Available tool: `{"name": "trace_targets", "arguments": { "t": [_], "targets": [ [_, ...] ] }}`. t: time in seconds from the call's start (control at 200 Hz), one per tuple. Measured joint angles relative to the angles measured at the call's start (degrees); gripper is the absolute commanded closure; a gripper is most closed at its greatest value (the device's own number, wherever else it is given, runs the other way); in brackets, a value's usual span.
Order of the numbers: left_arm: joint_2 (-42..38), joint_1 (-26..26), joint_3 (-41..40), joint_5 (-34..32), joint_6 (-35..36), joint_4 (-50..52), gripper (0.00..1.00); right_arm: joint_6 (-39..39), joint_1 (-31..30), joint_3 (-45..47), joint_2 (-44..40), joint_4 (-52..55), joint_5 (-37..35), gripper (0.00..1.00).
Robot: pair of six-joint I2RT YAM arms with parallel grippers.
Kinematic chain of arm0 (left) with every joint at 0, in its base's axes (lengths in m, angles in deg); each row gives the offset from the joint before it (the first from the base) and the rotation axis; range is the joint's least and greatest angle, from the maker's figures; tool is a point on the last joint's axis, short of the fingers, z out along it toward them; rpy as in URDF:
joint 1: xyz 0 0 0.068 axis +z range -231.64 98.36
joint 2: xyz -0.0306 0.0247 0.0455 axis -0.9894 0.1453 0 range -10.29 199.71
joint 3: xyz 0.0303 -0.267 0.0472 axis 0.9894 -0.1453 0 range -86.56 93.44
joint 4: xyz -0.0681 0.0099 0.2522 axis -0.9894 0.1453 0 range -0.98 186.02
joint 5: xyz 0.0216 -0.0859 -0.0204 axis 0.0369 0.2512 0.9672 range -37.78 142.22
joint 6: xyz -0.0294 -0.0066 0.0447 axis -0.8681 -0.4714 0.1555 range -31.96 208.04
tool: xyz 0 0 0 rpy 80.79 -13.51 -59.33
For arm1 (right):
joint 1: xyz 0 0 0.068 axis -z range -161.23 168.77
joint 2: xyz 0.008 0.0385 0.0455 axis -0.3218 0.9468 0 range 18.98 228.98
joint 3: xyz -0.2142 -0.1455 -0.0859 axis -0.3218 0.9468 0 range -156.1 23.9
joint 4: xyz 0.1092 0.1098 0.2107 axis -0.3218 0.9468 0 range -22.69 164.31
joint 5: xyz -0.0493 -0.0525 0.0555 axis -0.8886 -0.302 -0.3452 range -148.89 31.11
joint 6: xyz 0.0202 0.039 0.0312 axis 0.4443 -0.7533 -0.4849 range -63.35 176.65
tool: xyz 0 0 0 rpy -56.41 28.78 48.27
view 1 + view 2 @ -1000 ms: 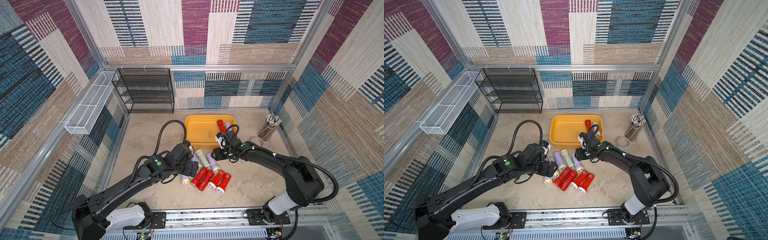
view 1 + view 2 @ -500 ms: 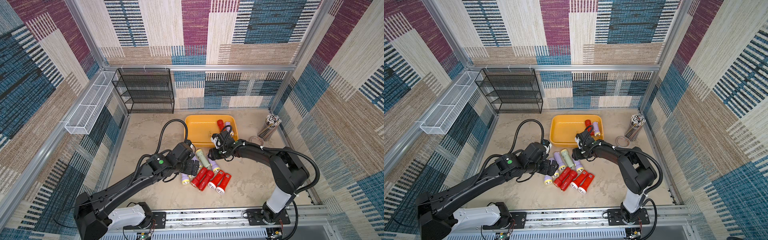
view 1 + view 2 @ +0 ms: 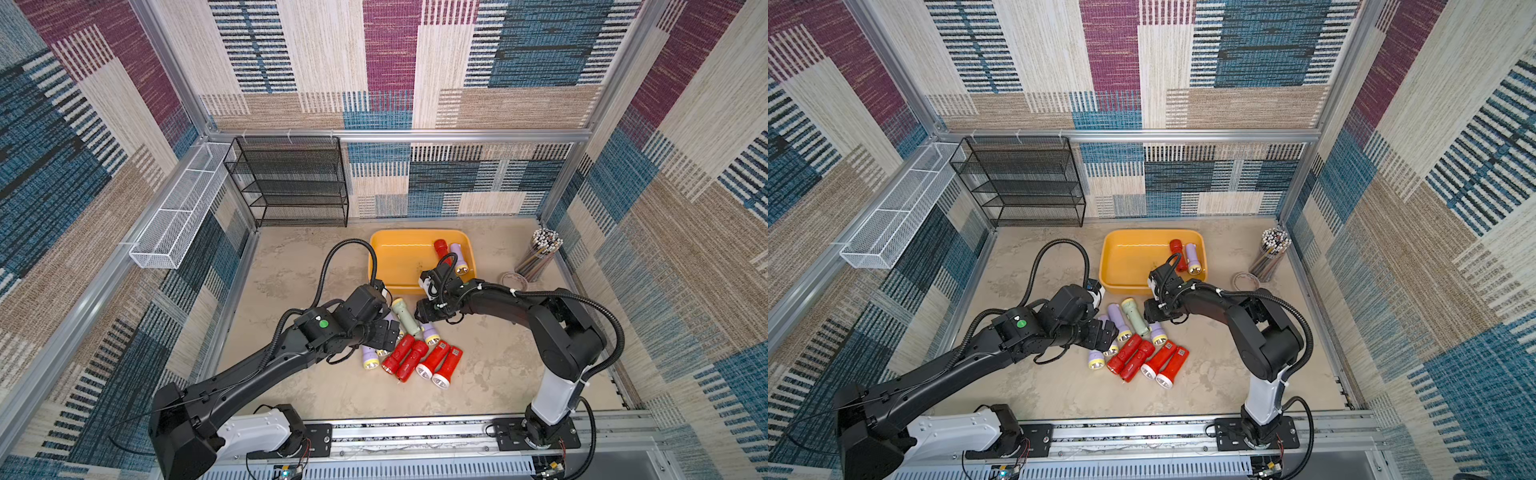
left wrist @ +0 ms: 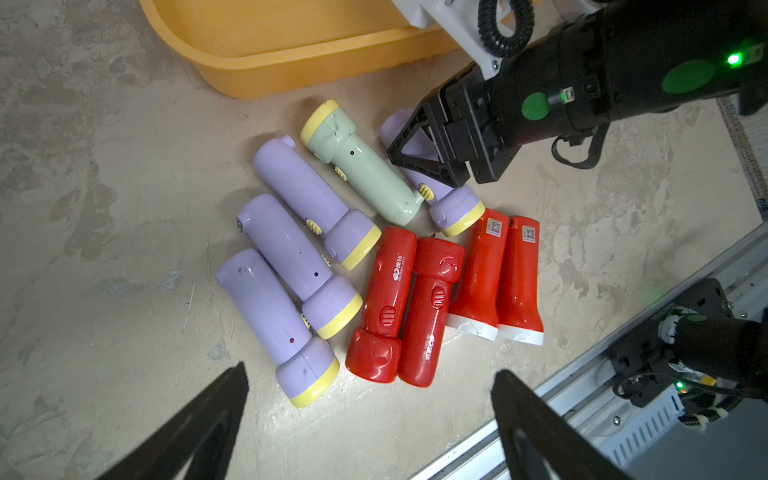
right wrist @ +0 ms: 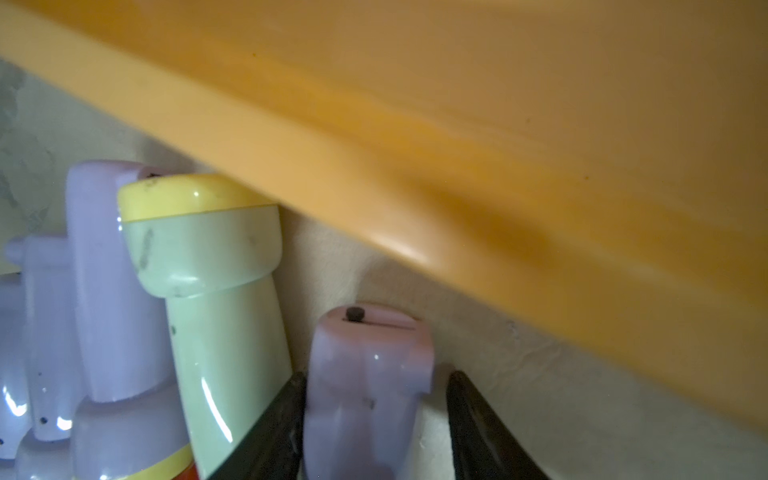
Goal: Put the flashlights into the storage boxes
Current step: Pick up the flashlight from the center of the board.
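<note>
The left gripper [image 4: 370,370] hangs high, its jaws spread wide; the right gripper [image 5: 376,378] points down toward the table, jaws narrowly parted.

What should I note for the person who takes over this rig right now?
Left pincer: open, above the pile, holding nothing.
Right pincer: open around a lilac flashlight beside the green flashlight, not clamped yet.
Done: the yellow tray holds a red flashlight and another lilac flashlight.
To do: nine on the table, four red, four lilac, one green.
</note>
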Motion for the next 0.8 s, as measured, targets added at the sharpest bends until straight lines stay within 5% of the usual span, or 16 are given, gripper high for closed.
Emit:
{"name": "trace_targets", "arguments": {
  "t": [0.215, 0.801],
  "targets": [
    [-0.7, 0.0, -0.9, 0.0, 0.0, -0.6, 0.05, 0.0, -0.2, -1.0, 0.4, 1.6, -1.8, 0.57],
    [-1.9, 0.0, -1.2, -1.1, 0.6, -0.6, 0.05, 0.0, -0.5, -9.6, -8.5, 10.1, -4.7, 0.57]
  ]
}}
